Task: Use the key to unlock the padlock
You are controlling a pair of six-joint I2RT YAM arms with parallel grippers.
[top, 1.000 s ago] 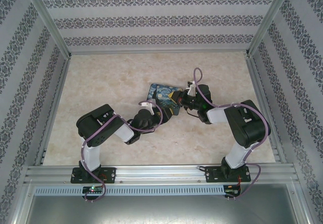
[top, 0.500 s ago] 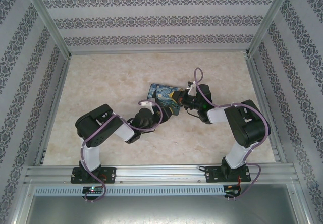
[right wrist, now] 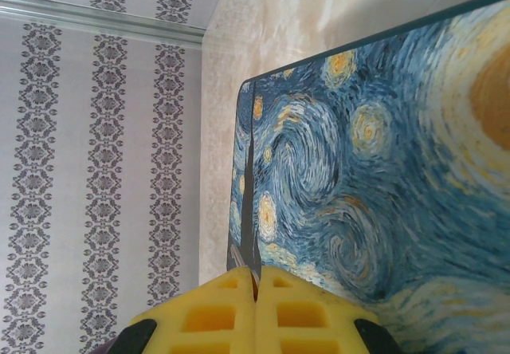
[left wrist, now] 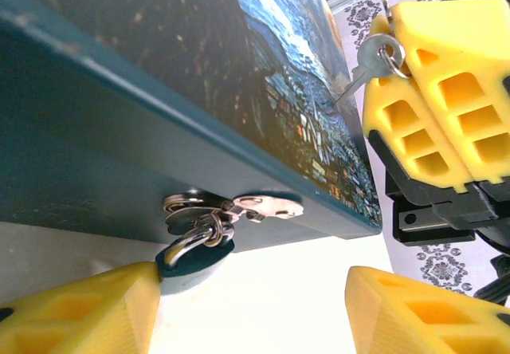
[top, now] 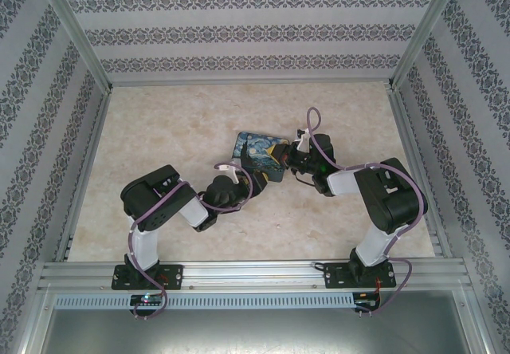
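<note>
The teal padlock (left wrist: 190, 257) hangs by its silvery shackle (left wrist: 188, 238) from the hasp (left wrist: 263, 207) on the side of the starry-night box (top: 256, 151). My left gripper (left wrist: 255, 310) is open just below the hasp, and the padlock's body rests against its left finger (left wrist: 88, 310). My right gripper (right wrist: 256, 278) is shut on the thin metal key (right wrist: 250, 202), whose blade points out over the box lid (right wrist: 382, 171). In the left wrist view the key (left wrist: 368, 60), on a small ring, sticks out of the right gripper's yellow fingers (left wrist: 434, 107) above the box's corner.
The box lies mid-table on the beige marbled surface (top: 159, 131), between both arms. Patterned walls (top: 239, 31) and aluminium rails (top: 247, 273) enclose the table. My left gripper (top: 245, 180) sits at the box's near side, my right gripper over its lid from the right.
The left arm has barely moved, but its gripper has closed a little. The right arm and box have stayed put.
</note>
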